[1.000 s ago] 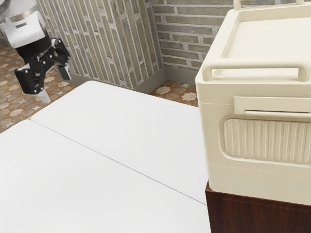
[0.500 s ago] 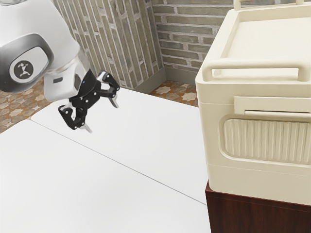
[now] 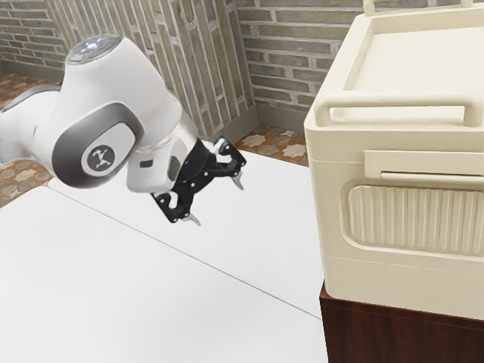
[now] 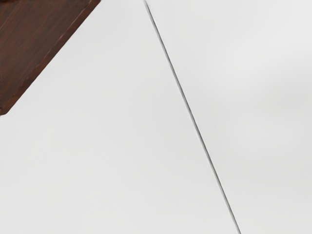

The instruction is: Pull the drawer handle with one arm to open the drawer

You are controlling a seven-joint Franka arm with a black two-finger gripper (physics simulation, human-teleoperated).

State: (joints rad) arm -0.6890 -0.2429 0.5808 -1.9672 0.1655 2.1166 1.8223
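the white counter (image 3: 113,295) spreads beneath the arm (image 3: 155,83), which bends downward from the exterior view's left. the cream cabinet (image 3: 393,278) has its drawer (image 3: 416,219) shut. the tilted tool (image 3: 219,204) hangs open, 2 fingers spread (quite widely), well apart from the drawer handle (image 3: 431,178) on the cabinet's front.

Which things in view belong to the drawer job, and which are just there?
Job:
- gripper, open
- cream drawer unit
- horizontal bar above the ribbed panel, likely the handle

Just there:
- white table
- dark wooden base under the unit
- brick wall
- tiled floor
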